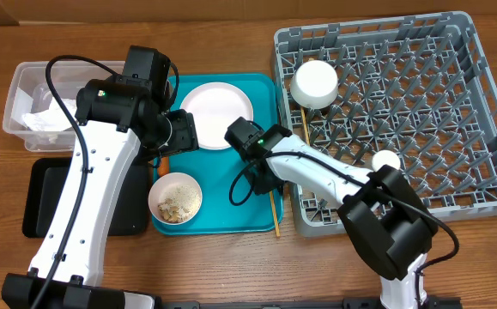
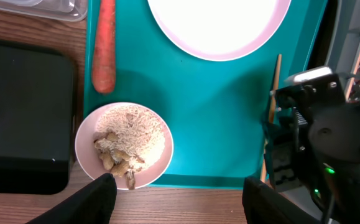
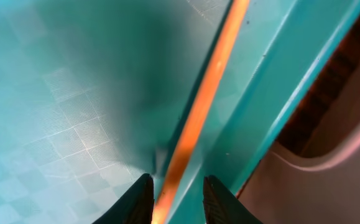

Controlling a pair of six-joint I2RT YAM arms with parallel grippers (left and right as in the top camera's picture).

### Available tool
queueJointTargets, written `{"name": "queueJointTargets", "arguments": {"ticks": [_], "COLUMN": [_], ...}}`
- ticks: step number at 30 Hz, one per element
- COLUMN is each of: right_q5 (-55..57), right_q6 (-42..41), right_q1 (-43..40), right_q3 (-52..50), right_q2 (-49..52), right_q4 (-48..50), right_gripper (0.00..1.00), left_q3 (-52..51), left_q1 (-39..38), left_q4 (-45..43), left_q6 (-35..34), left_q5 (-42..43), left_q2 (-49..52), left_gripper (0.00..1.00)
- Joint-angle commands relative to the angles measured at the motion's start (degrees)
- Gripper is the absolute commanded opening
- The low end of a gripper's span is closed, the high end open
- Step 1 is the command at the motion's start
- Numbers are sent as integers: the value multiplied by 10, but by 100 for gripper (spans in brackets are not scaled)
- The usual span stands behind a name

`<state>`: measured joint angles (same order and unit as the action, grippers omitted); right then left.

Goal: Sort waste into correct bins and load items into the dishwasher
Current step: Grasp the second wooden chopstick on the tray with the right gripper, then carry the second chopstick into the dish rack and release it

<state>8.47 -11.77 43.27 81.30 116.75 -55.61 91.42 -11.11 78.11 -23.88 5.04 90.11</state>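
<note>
My right gripper (image 1: 263,182) is low over the teal tray's right edge. Its fingers (image 3: 176,199) are open and straddle a wooden chopstick (image 3: 199,106), which also shows in the overhead view (image 1: 274,213). My left gripper (image 2: 180,199) is open and empty, just short of the bowl of rice scraps (image 2: 125,144) (image 1: 176,198). An orange carrot piece (image 2: 104,46) lies on the tray beside the white plate (image 1: 217,104). In the grey dish rack (image 1: 368,26) are a white bowl (image 1: 314,84), a small white cup (image 1: 386,160) and a second chopstick (image 1: 304,129).
A clear tub (image 1: 16,90) holding a crumpled white napkin (image 1: 46,124) stands at the far left. A shallow black tray (image 1: 46,202) lies in front of it. The teal tray (image 1: 239,219) sits between the bins and the rack.
</note>
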Motion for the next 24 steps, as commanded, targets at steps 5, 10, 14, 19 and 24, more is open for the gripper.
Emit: {"name": "queueJointTargets", "arguments": {"ticks": [5, 10, 14, 19, 24], "right_q5": [5, 5, 5, -7, -59], "right_q6": [10, 13, 18, 13, 13], "right_q1": [5, 5, 5, 5, 5], "right_q3": [-3, -3, 2, 93, 216], "right_q2": [21, 21, 21, 21, 18], "right_q4": [4, 4, 0, -53, -103], "right_gripper": [24, 7, 4, 4, 4], "left_q3": [-3, -3, -3, -3, -3], "left_q1": [2, 2, 2, 2, 2], "left_q4": [-4, -5, -4, -4, 2], "left_q6": [-5, -5, -5, -6, -6], "left_q5": [-10, -21, -25, -25, -25], "left_q2": [-5, -5, -5, -5, -5], "left_gripper": [68, 68, 69, 70, 70]}}
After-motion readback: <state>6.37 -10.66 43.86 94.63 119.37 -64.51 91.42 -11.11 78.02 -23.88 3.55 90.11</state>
